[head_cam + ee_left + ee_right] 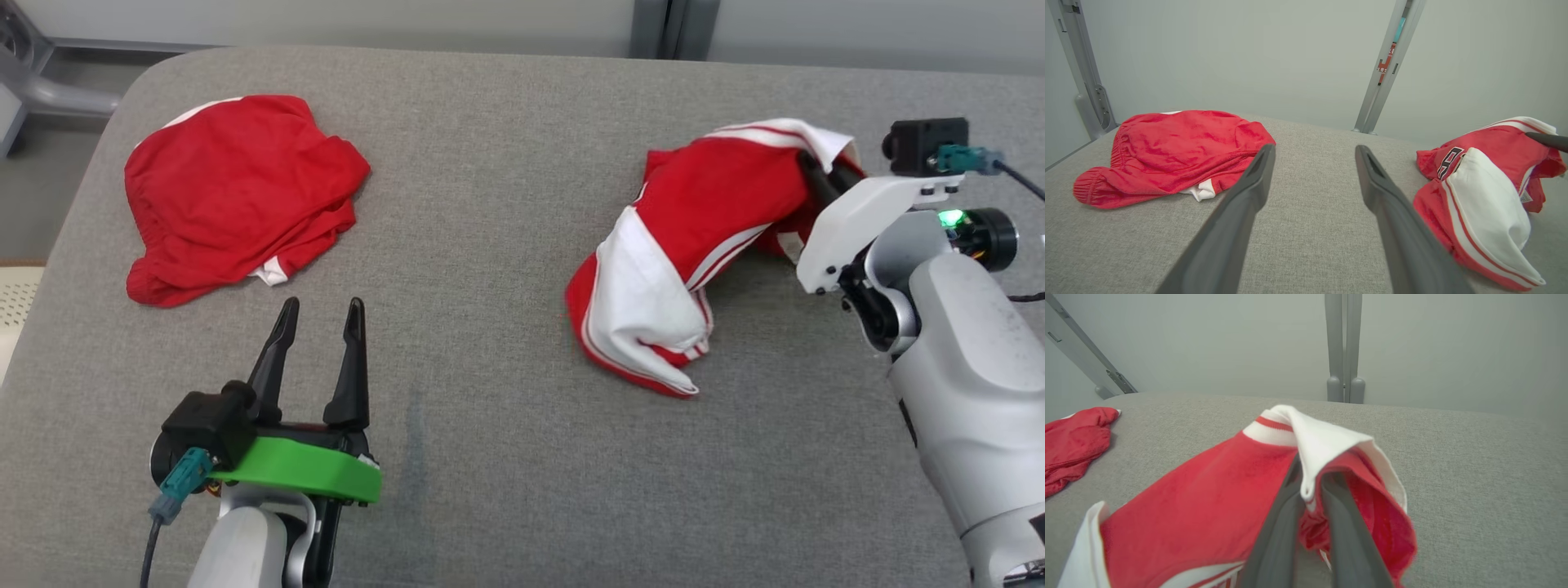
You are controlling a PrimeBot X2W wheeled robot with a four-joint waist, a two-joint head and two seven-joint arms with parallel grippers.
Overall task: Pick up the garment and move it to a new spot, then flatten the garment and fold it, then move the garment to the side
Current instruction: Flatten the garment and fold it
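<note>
**Right gripper clamped on the jersey's white trim**

I see the red-and-white jersey (694, 237) bunched in a heap toward the right edge of the grey padded table (490, 425), closer to the far edge than the near one. My right gripper (810, 167) is pinched onto its white, red-striped trim, and that end stands raised. My left gripper (320, 314) hovers spread and empty by the near edge. Crumpled red shorts (237, 192) lie near the far left corner, well apart from the jersey.

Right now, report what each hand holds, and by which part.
The right hand is shut on the red-and-white garment, pinching it by its white trim edge. The left hand is open and holds nothing.
</note>
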